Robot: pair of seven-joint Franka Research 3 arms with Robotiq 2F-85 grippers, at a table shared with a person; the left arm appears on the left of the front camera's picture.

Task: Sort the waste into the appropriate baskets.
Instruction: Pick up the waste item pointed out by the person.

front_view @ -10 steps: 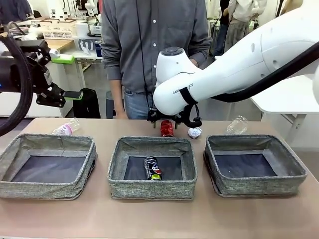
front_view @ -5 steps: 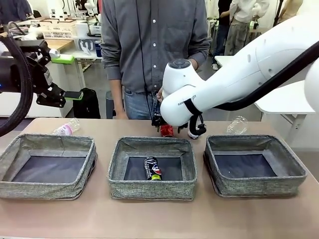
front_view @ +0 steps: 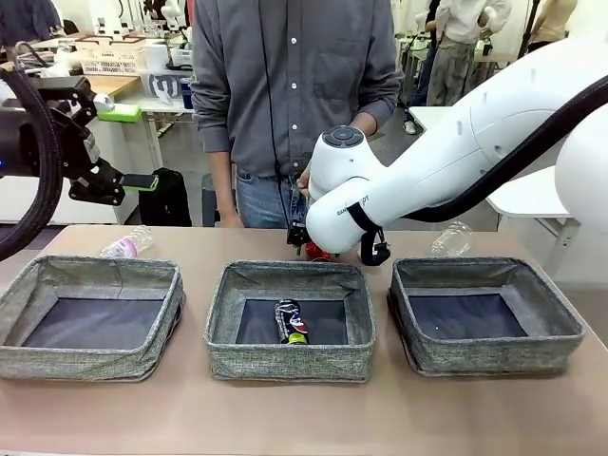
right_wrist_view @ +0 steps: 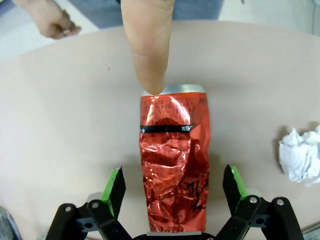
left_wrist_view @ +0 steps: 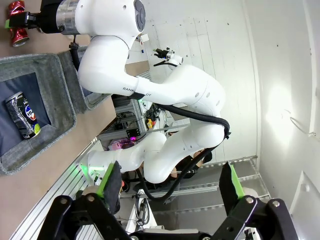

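Front view, middle basket (front_view: 290,359), dark printed can (front_view: 292,321) lying on its bottom

The right gripper (front_view: 304,241) hangs low behind the middle basket (front_view: 290,363), its jaws mostly hidden by the white wrist. A red drink can (front_view: 320,253) peeks out right at them. A dark printed can (front_view: 291,321) lies in that basket, on the near side of the jaws. The left gripper (front_view: 129,147) hovers high with its jaws spread, and a clear bottle (front_view: 126,245) lies below them.
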